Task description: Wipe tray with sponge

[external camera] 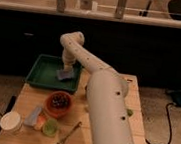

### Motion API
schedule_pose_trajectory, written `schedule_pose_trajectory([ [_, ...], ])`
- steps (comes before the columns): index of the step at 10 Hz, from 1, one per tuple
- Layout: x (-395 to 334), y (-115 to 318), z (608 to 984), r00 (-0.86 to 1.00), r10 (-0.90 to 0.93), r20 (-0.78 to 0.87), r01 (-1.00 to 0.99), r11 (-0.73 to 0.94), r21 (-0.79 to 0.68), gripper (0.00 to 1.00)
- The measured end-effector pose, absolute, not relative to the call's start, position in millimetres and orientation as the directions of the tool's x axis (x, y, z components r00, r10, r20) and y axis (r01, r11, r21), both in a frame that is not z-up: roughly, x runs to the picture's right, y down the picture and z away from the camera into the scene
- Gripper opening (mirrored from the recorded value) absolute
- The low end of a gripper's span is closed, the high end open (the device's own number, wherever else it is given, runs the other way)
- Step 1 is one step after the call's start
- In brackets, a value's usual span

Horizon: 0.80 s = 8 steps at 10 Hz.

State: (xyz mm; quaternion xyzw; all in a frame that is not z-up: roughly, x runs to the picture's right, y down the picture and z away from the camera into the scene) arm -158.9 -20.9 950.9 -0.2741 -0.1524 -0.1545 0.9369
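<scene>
The dark-green tray [42, 72] lies at the back left of the wooden table. The small grey-blue sponge [64, 75] rests inside it near the right rim. My white arm reaches from the lower right across the table. My gripper [66, 69] points straight down onto the sponge, at the tray's right side. The sponge sits directly under the gripper's tip, touching the tray floor.
A round orange-red bowl [59, 103] with dark contents stands in front of the tray. A greyish slab with an orange piece [36, 117], a white cup [11, 122], a green item [50, 127] and a utensil [68, 134] lie near the table's front edge.
</scene>
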Motion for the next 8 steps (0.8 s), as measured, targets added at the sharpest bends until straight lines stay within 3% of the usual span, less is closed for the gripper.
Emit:
schedule_pose_trajectory([
  [4,-209,-1,933,0.835,-0.282,0.473,0.493,0.766,-0.413,0.0],
  [8,-180,23,920,0.837,-0.276,0.473,0.497,0.746,-0.444,0.0],
])
